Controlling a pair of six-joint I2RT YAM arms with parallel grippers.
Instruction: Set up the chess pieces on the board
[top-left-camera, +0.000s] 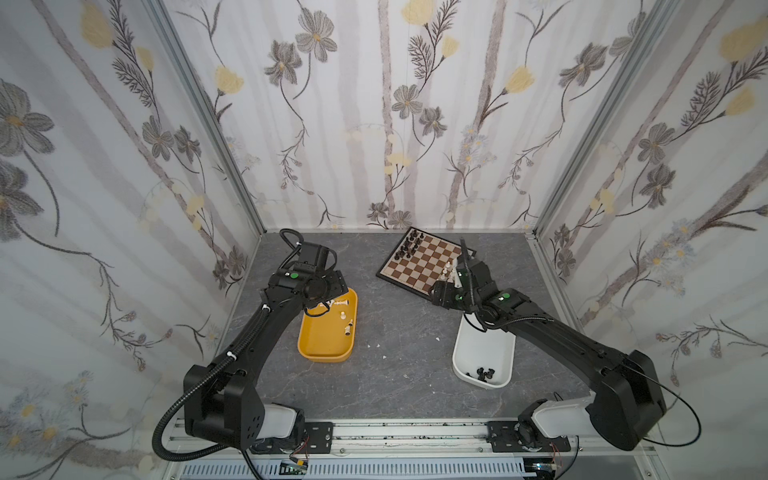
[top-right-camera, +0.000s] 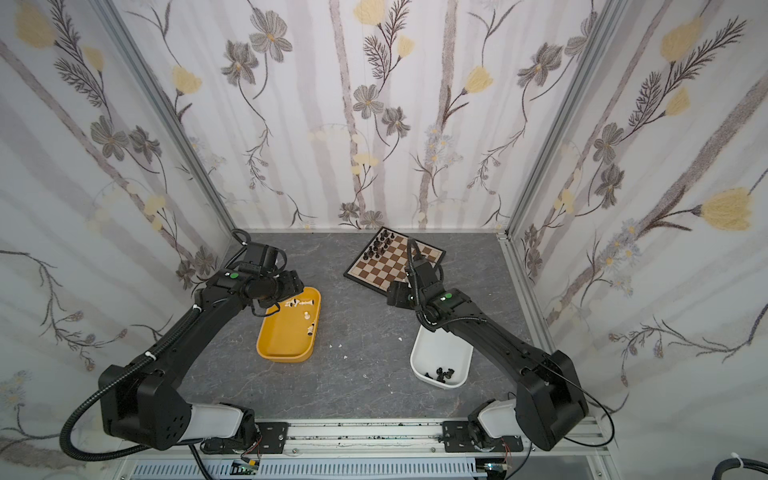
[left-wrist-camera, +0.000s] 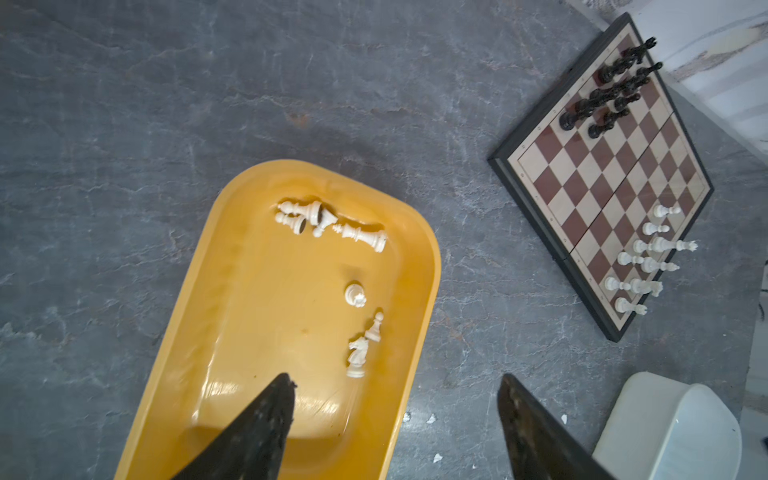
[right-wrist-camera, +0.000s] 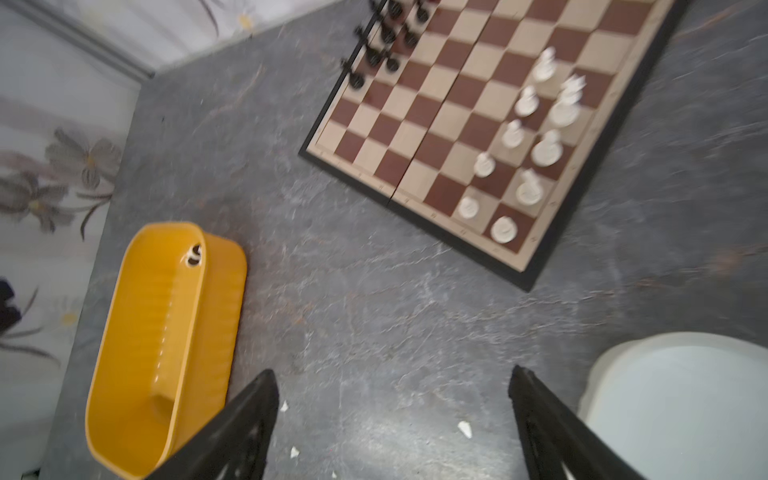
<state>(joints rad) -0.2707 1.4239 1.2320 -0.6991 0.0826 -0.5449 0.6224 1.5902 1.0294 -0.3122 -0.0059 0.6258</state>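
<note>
Several black chessmen (top-left-camera: 484, 372): heaped at the near end of the white tub (top-left-camera: 478, 353), nearest of all.
Yellow tub (left-wrist-camera: 249, 332): beyond and to the left; holding a handful of white chessmen (left-wrist-camera: 361, 236), mostly toppled on their sides, a knight (left-wrist-camera: 357, 353) among them.
Left pincer (left-wrist-camera: 395, 378): spread wide, empty, hanging over the yellow tub's rim.
Right pincer (right-wrist-camera: 392, 370): spread wide as well, empty, raised above the tabletop (right-wrist-camera: 374, 291), close to the chessboard and the white tub's far end.
Chessboard (top-left-camera: 419, 266): farthest, turned cornerwise near the back wall; white rows (left-wrist-camera: 648, 257) part filled at one side, black rows (left-wrist-camera: 611, 91) part filled opposite.
Handling: judged light, stiff and glossy, so apt to slip or flick away; round bodies apt to roll.
Hold: probably best across the narrow waist of a toppled piece, jaws square to its length, closed gently.
</note>
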